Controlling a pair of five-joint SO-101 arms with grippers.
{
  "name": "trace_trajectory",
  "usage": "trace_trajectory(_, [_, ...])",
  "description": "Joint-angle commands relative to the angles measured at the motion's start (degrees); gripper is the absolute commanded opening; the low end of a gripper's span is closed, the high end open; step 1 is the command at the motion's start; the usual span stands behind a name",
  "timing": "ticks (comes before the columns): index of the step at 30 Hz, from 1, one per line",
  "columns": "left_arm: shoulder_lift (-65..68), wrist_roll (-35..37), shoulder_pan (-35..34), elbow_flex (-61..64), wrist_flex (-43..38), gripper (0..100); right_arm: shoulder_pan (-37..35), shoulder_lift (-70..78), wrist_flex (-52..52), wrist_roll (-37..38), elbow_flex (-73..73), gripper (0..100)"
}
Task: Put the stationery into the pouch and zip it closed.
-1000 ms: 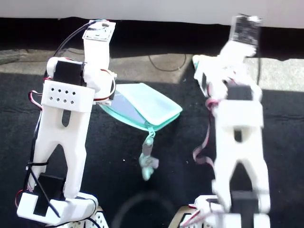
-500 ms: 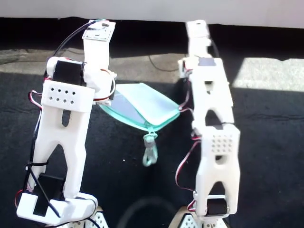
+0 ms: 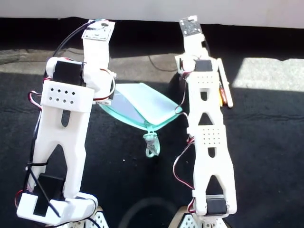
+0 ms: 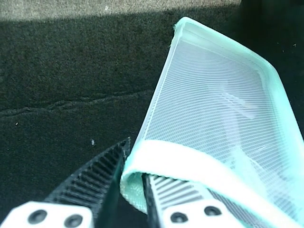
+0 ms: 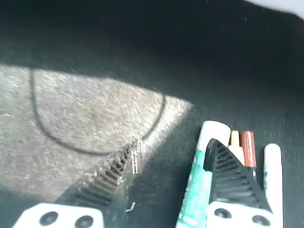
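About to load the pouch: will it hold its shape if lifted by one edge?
Probably floppy: the pouch is thin mesh and curls where the left gripper pinches it. Likely light. Its zipper pull dangles, so it may swing.

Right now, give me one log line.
left gripper: shut on pouch edge | right gripper: open near pens | pens: outside pouch

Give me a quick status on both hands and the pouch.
Left hand shut on pouch edge. Right hand open over markers on the mat. Cable lies farther back.
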Motion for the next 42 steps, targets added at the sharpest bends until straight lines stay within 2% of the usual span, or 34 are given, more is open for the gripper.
trace_trajectory(1, [-0.2, 0.1, -1.1, -0.2, -1.6, 1, 2.9, 0.8, -2.2, 0.7, -2.7, 21.6])
trace_trajectory(7, [-0.2, 0.1, -1.0, -0.1, -3.6, 1, 4.3, 6.8, -7.2, 0.7, -2.7, 21.6])
trace_trajectory(14, [-0.1, 0.1, -0.8, 0.0, -6.4, 1, 1.5, 8.6, -7.3, 0.9, -3.1, 21.6])
trace_trajectory(18, [-0.1, 0.1, -0.8, 0.0, -6.1, 1, 0.0, 8.5, -11.3, 0.9, -3.0, 21.4])
trace_trajectory(20, [-0.1, 0.1, -0.9, 0.0, -5.9, 1, -0.6, 8.5, -12.8, 1.0, -2.8, 17.0])
trace_trajectory(24, [-0.1, 0.1, -1.1, 0.0, -5.9, 1, -1.2, 8.5, -13.7, 1.2, -2.9, 0.1])
trace_trajectory(28, [-0.1, 0.1, -1.0, 0.0, -5.9, 1, -0.6, 8.5, -13.5, 2.8, -3.3, 0.5])
trace_trajectory(34, [-0.1, 0.1, -1.1, 0.0, -5.9, 1, 2.2, 5.1, -4.2, 2.7, -9.9, 0.5])
trace_trajectory(42, [-0.1, 0.1, -1.2, 1.1, -6.2, 1, 3.0, -13.1, 14.1, 2.6, -9.9, 0.5])
